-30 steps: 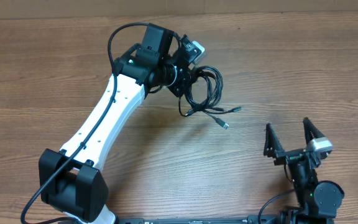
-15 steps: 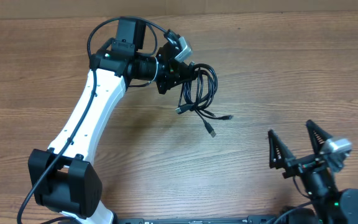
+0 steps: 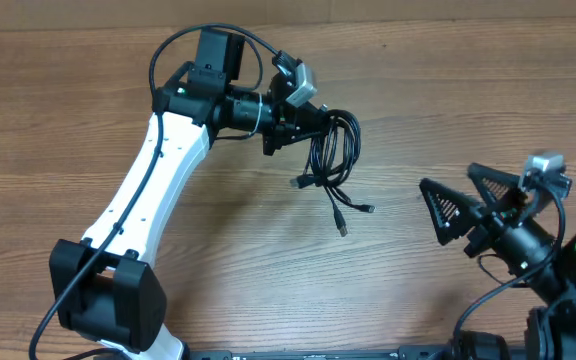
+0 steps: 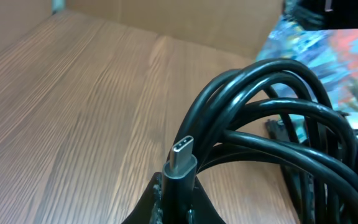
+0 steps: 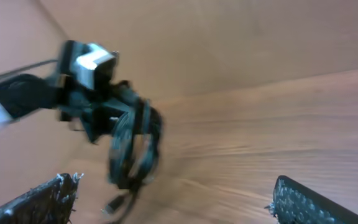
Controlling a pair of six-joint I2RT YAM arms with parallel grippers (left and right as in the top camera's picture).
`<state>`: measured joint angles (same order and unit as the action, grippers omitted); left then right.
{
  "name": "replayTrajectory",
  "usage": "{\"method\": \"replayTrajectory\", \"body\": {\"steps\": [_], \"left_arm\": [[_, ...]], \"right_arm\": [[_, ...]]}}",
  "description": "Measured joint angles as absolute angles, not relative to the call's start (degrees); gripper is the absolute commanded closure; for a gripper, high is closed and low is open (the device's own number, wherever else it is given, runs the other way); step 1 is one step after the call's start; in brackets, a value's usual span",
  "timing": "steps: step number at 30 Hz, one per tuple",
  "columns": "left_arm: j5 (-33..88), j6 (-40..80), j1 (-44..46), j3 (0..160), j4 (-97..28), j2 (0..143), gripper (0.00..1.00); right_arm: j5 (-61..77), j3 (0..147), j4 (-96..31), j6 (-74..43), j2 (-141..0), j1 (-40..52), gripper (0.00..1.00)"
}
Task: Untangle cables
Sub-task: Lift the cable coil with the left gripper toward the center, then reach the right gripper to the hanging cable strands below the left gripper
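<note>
Left gripper [image 3: 310, 122] first: jaws pressed together, pinching the cables [image 3: 334, 150] right at one end. In its own wrist view a silver-tipped plug [image 4: 182, 151] stands up just above the fingers, and the thick black loops arc off to the right of it. So the whole bundle is in that one grip, out past the middle of the counter [image 3: 468, 90] on the far side. Can't tell whether the lowest bits touch the wood or just hang over it.

From the pinch the coil runs mostly toward the near edge, so that's its long axis. A couple of loose tails [image 3: 343, 215] with small plug ends trail off the bottom, angled a little toward the right arm.

Right gripper [image 3: 446, 176] is spread wide and holding nothing, well apart from the bundle. What matters is that the cables lie to its left and slightly farther out, and it's already aimed that way — its wrist view has the coil [image 5: 132, 149] in the gap between the two fingers, blurry though.

Pose-wise, the left arm is stretched long from its near-left base with the wrist turned so the gripper points right. The right arm is tucked near its base, angled left. My guess is the free right one goes for the coil's loops, since they're the nearest part to it.
</note>
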<state>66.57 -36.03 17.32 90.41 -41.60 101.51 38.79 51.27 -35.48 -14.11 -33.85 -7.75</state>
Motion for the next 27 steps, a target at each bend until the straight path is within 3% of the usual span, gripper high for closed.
{"method": "replayTrajectory", "body": {"steps": [6,15,27], "left_arm": [[67.6,-36.7,22.4,90.4,-39.9,101.5,0.96],[68.0,-37.1,26.3,90.4,-37.0,101.5,0.96],[60.0,-32.1,28.8,90.4,-35.5,101.5,0.96]], "right_arm": [[47.2,51.3,-34.2,-20.9,-36.3,-7.7,0.27],[52.0,51.3,-36.0,-25.2,-42.0,-7.7,0.46],[55.5,51.3,-36.6,-23.9,-46.0,-7.7,0.39]]}}
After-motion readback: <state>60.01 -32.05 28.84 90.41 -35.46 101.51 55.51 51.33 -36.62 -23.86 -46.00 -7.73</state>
